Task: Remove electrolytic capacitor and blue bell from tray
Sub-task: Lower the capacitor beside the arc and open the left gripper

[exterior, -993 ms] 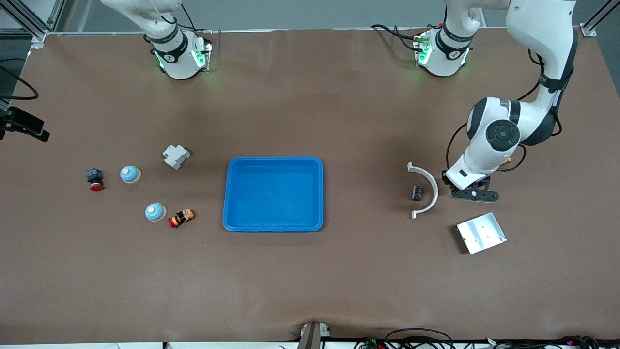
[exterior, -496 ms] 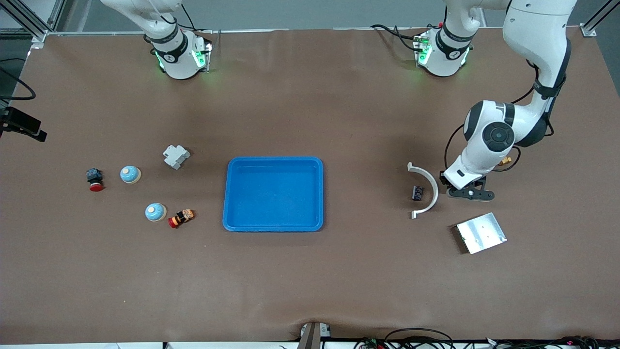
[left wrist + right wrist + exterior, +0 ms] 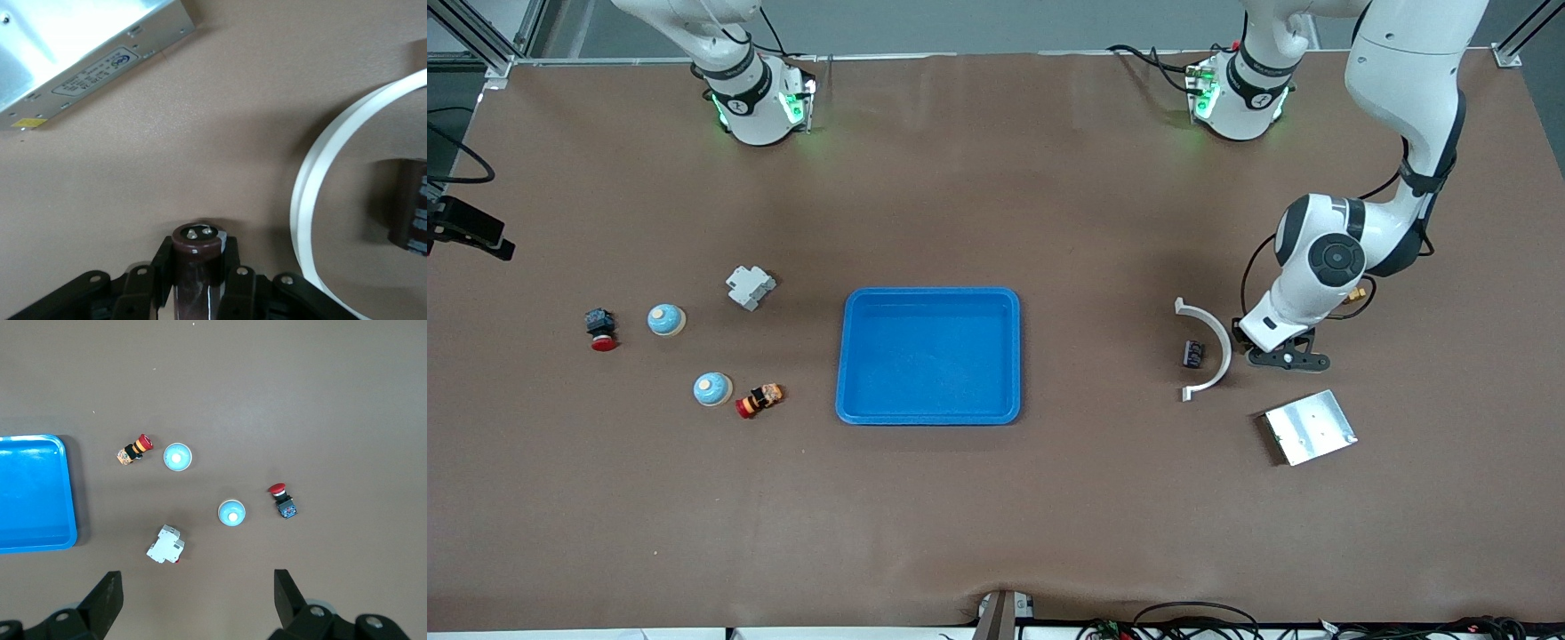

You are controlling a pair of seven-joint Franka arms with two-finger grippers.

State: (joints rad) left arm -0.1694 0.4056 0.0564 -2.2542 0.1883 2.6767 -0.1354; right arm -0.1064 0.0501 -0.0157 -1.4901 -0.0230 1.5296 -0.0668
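Note:
A dark brown capacitor (image 3: 195, 248) with two metal terminals on its top sits between the fingers of my left gripper (image 3: 197, 257), which is shut on it. In the front view that gripper (image 3: 1280, 354) hangs low over the table beside a white arc, and the hand hides the capacitor. Two blue bells (image 3: 666, 319) (image 3: 712, 388) rest toward the right arm's end of the table, apart from the blue tray (image 3: 929, 415), which holds nothing. My right gripper (image 3: 197, 597) is open, high above the bells (image 3: 177, 457) (image 3: 231, 513), and partly in the front view, at its left edge.
A white curved strip (image 3: 1218, 348) arcs around a small dark component (image 3: 1192, 354). A metal box (image 3: 1309, 427) lies nearer the front camera than the left gripper. A grey breaker (image 3: 750, 287) and two red-capped push buttons (image 3: 601, 329) (image 3: 759, 399) lie around the bells.
The left arm's hand has shifted a little toward the white strip, still shut on the capacitor. Nothing on the table has moved.

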